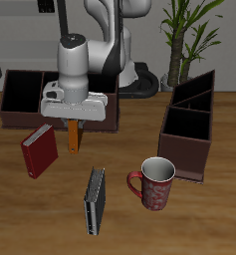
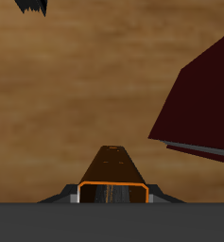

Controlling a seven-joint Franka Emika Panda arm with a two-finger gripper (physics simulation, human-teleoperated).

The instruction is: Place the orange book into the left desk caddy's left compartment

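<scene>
My gripper is shut on the orange book, which hangs on end from the fingers above the table, between the red book and the broadside caddy. In the wrist view the orange book shows end-on between the jaws of the gripper. The left desk caddy, dark maroon and seen short-end-on, stands well across the table from the gripper. Its left compartment is the taller sloping section at its far end, and I see nothing in it.
A thicker dark-red book lies beside the gripper, and also shows in the wrist view. A dark grey book lies near the front edge. A red mug stands before the left caddy. A second caddy stands behind the gripper.
</scene>
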